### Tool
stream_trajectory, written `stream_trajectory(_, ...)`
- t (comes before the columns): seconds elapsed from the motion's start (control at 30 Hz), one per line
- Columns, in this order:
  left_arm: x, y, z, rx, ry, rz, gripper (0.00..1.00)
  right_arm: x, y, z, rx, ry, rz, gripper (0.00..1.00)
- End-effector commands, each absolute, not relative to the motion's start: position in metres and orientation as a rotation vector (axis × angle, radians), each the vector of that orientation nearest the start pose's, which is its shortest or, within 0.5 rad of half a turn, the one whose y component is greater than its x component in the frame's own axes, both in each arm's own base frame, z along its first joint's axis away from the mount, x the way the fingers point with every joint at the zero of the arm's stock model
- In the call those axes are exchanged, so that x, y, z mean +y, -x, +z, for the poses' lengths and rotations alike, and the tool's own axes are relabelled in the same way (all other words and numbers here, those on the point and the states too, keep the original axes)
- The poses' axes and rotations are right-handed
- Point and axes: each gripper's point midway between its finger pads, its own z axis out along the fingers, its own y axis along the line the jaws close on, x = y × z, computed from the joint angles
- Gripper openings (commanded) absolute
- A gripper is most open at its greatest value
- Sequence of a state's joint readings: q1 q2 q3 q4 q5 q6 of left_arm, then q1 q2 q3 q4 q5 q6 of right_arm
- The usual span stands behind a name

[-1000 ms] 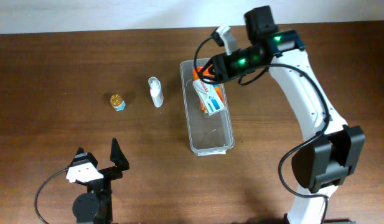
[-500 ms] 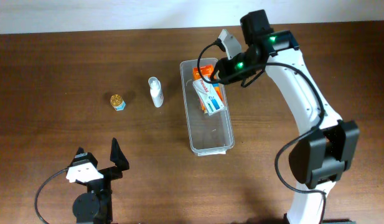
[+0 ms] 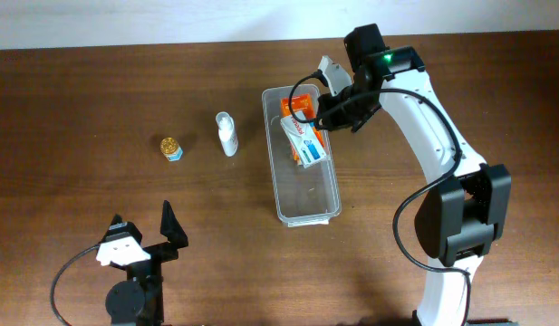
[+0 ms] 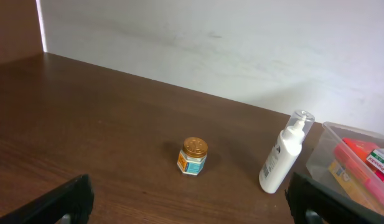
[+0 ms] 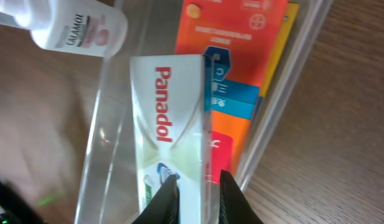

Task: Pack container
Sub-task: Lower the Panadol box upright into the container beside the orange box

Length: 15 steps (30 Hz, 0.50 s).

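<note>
The container [image 3: 306, 204] is a long clear bin at the table's middle. An orange box [image 3: 297, 105] and a white Panadol box [image 3: 306, 145] lie in its far end. My right gripper [image 3: 325, 110] hovers over the bin's far right rim, slightly open and empty. In the right wrist view its fingertips [image 5: 196, 190] hang above the Panadol box [image 5: 167, 124], the orange box [image 5: 235, 43] and the bin wall [image 5: 290, 93]. My left gripper [image 3: 143, 237] is open and empty at the front left; it also shows in the left wrist view [image 4: 192, 214].
A white pump bottle [image 3: 226, 134] lies left of the bin, and a small gold-lidded jar [image 3: 171, 148] stands further left. The left wrist view shows the jar [image 4: 193, 155], the bottle [image 4: 284, 155] and the bin's corner [image 4: 328, 163]. The bottle also shows in the right wrist view [image 5: 73, 25].
My right gripper has drawn back to the right, from over the boxes toward the bin's right rim. The boxes stay in the bin. The left arm has not moved.
</note>
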State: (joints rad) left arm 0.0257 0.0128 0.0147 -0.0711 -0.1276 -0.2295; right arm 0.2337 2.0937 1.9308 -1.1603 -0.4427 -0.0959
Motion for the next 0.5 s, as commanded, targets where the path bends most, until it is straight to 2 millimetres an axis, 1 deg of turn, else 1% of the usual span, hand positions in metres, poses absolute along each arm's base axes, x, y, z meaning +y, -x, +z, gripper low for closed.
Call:
stream_trajectory(0.0,0.027,-0.244,0.159,1.611,0.305,-0.066,0.99,0.170,-0.429,0.130,2.825,0.577,0.605,0.15)
stream_trajectory(0.23,0.027,-0.244,0.159,1.611,0.305,-0.066,0.99,0.175,-0.425,0.127,2.833,0.595,0.609,0.14)
stream_trajectory(0.47,0.027,-0.244,0.159,1.611,0.305,-0.066,0.99,0.180,-0.422,0.112,2.868,0.606,0.624,0.13)
